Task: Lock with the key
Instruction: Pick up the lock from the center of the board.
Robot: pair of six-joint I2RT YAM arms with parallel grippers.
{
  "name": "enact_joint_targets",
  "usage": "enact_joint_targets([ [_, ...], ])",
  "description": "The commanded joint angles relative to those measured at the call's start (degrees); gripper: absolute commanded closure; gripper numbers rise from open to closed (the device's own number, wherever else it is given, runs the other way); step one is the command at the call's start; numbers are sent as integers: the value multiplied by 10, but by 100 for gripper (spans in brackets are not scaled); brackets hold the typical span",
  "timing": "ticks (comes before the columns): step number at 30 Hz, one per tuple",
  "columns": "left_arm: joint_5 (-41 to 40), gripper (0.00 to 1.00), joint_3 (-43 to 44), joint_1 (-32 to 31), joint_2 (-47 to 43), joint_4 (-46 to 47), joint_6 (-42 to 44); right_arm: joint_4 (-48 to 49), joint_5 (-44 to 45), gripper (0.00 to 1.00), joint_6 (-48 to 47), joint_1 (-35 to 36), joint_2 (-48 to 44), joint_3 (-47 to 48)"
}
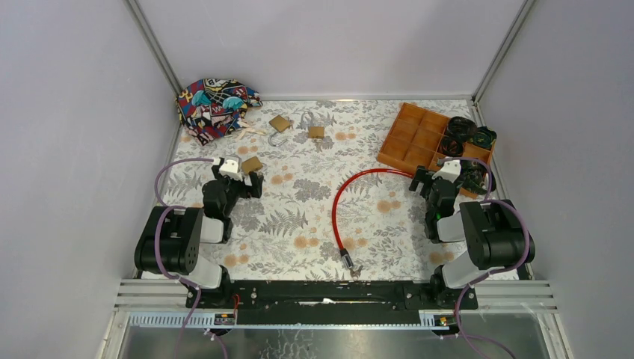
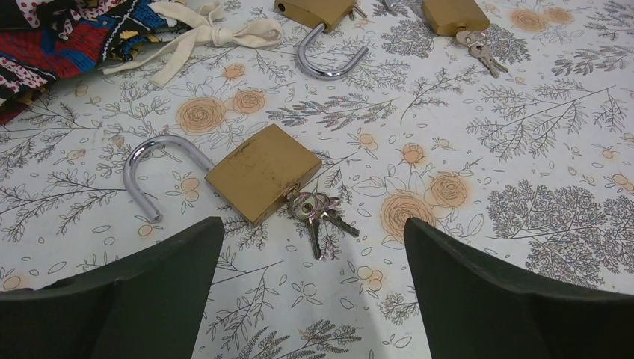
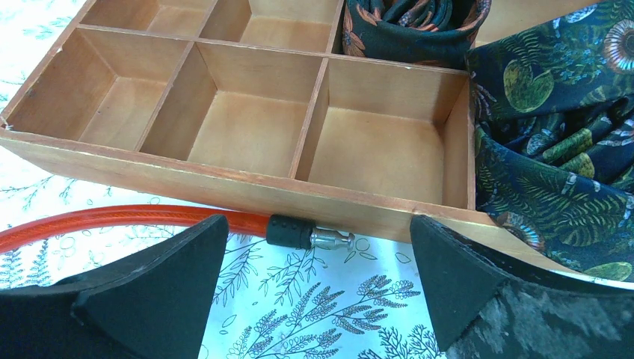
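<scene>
A brass padlock [image 1: 252, 164] lies with its shackle [image 2: 149, 176] swung open just ahead of my left gripper [image 1: 238, 178]. In the left wrist view its body [image 2: 262, 172] has a bunch of keys [image 2: 321, 213] in the keyhole. The left gripper [image 2: 312, 224] is open and empty, its jaws wide on either side of the keys. My right gripper [image 1: 442, 179] is open and empty at the wooden tray's near edge. In the right wrist view the right gripper [image 3: 318, 218] sits just short of the metal pin [image 3: 333, 238] of a red cable lock [image 1: 338, 206].
Two more open brass padlocks [image 1: 279, 123] [image 1: 316, 132] lie farther back. A colourful cloth bag [image 1: 213, 105] sits at the back left. A wooden compartment tray [image 1: 419, 138] holds dark patterned cloth rolls [image 1: 471, 134] at the back right. The cable's lock end [image 1: 350, 263] lies near the front.
</scene>
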Motion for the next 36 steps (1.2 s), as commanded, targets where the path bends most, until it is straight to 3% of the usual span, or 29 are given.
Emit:
enact_joint_targets([
  [1, 2, 1, 7, 2, 2, 39, 11, 29, 4, 0, -7, -2, -2, 12],
  [12, 3, 1, 6, 2, 3, 43, 11, 43, 4, 0, -11, -2, -14, 3],
  [18, 21, 1, 7, 12, -3, 39, 12, -274, 7, 0, 21, -2, -239, 97],
  [20, 83, 1, 64, 28, -78, -136, 21, -372, -7, 0, 39, -2, -284, 164],
  [23, 175, 2, 240, 28, -108, -443, 133, -454, -74, 0, 52, -3, -308, 233],
  [26, 187, 2, 447, 29, -40, -719, 250, -551, -160, 0, 74, -2, -290, 319],
  [28, 146, 2, 588, 29, 48, -882, 244, -639, -208, 0, 89, -2, -261, 390],
  [30, 99, 2, 687, 33, 118, -975, 172, -731, -230, 0, 111, -2, -234, 452],
  [33, 106, 5, 711, 35, 155, -979, 94, -804, -263, 0, 136, 0, -207, 496],
  [34, 147, 6, 719, 34, 168, -981, 108, -822, -274, 1, 138, 0, -203, 506],
  [36, 232, 6, 768, 35, 209, -1033, 224, -849, -292, 0, 141, 1, -200, 520],
])
